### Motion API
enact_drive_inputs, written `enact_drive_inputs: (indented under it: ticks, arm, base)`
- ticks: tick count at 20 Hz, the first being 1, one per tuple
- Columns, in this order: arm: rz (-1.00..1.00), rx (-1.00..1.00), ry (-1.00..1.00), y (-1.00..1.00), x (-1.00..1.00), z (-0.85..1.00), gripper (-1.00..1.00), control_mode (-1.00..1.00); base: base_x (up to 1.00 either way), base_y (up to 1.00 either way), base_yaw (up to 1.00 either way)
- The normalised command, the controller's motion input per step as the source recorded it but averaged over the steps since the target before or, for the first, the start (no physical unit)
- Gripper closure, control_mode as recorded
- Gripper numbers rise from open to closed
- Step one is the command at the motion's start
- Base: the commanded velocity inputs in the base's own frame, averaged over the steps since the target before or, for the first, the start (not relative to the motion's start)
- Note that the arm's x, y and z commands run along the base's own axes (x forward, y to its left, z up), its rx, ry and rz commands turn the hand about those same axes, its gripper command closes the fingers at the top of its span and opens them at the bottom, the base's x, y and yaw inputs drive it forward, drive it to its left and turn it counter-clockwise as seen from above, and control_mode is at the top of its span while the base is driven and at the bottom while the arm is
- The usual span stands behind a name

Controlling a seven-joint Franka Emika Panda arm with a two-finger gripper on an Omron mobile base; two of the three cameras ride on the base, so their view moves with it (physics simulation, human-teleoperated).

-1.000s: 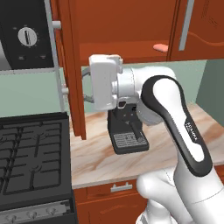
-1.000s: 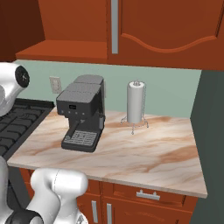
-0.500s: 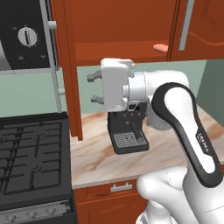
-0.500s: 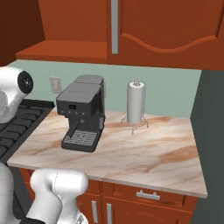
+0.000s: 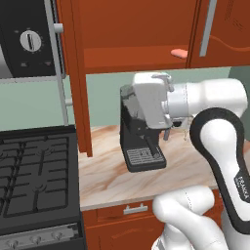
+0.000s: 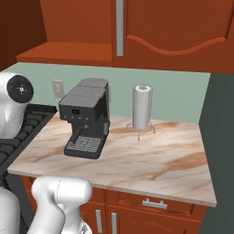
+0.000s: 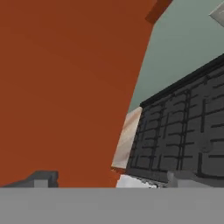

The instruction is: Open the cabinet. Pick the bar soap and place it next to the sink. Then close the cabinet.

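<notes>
We see the small flat salmon-pink bar soap (image 5: 179, 52) lying on the bottom shelf of the large reddish-brown wooden wall cabinet (image 5: 132, 29), near the closed right door's long silver bar handle (image 5: 209, 27) and above the black coffee machine (image 5: 139, 141). The cabinet's left door (image 5: 78, 73) stands swung open, edge toward us, left of the coffee machine.

The white arm's two-finger gripper (image 7: 107, 177) sits in front of the coffee machine's top, below the soap's shelf; its jaws are spread about as wide as they go and hold nothing. In the hand view the dark fingertips (image 7: 41, 178) point at the open door's orange-brown face, with the black stove grates (image 7: 183, 131) beside it.

Our judgement on the soap: light, rigid, a bit slick, rounded edges, not fragile. Being low and flat, it likely needs a pinch across its short width, fingers down along the two long sides, close to the shelf. A skewed grip could squirt it deeper into the cabinet. The marbled desk (image 6: 151, 160) around the coffee machine also carries a white paper-towel roll (image 6: 141, 109).
</notes>
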Motion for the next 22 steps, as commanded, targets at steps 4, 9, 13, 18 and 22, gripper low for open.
enact_drive_inputs:
  ticks: [4,9,13,18,22]
  arm:
    - [-0.25,-0.33,0.00,-0.66,0.00,-0.08,-1.00,-1.00]
    - [-0.29,-0.37,0.00,-0.75,0.00,0.00,-1.00,-1.00]
    - [-0.30,-0.37,0.00,-0.79,0.00,0.00,-1.00,-1.00]
    - [-0.30,-0.37,0.00,-0.83,0.00,0.00,-1.00,-1.00]
    - [-0.24,-0.32,-0.01,-0.70,-0.01,0.00,-1.00,-1.00]
  base:
    - [0.00,0.00,0.00]
    - [0.00,0.00,0.00]
    - [0.00,0.00,0.00]
    - [0.00,0.00,0.00]
    - [0.00,0.00,0.00]
